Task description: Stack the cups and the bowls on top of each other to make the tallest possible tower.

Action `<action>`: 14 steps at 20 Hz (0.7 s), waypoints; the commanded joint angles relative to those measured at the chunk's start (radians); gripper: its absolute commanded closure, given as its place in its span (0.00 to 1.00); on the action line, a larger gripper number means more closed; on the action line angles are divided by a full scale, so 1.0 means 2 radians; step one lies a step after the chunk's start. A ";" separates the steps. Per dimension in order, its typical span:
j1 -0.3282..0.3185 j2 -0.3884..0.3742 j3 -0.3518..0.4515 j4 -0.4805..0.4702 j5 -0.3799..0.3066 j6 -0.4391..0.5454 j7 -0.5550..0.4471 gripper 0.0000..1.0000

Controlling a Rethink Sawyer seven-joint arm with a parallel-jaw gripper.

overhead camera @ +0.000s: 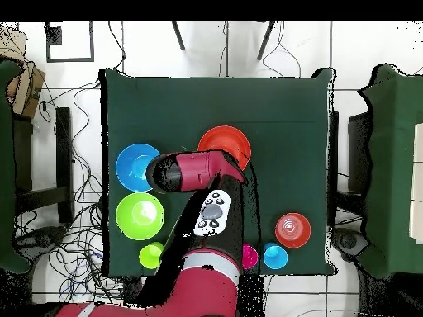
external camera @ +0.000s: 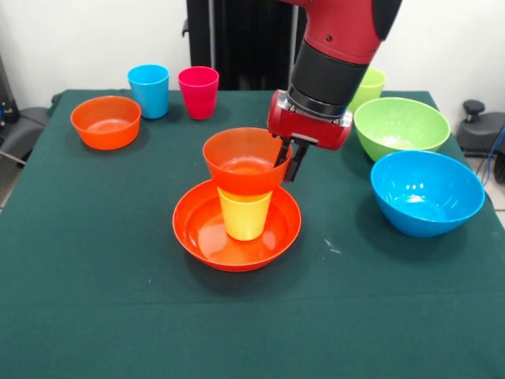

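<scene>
A wide orange bowl sits at the table's middle with a yellow cup standing upright in it. A small orange bowl rests on the cup's mouth. My gripper comes down at that bowl's right rim, one finger inside and one outside, shut on the rim. From overhead, the arm covers most of this stack; only part of the wide orange bowl shows. A sky blue cup, a pink cup and a second small orange bowl stand at the far left.
A lime green bowl and a blue bowl sit at the right, with a light green cup behind them, partly hidden by the arm. A dark green cloth covers the table.
</scene>
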 commanded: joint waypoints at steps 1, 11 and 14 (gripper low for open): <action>-0.006 -0.008 0.043 0.002 0.011 -0.008 0.050 1.00; -0.011 -0.008 0.045 0.005 0.008 -0.015 0.045 1.00; -0.013 -0.008 0.046 0.003 0.008 -0.014 0.042 1.00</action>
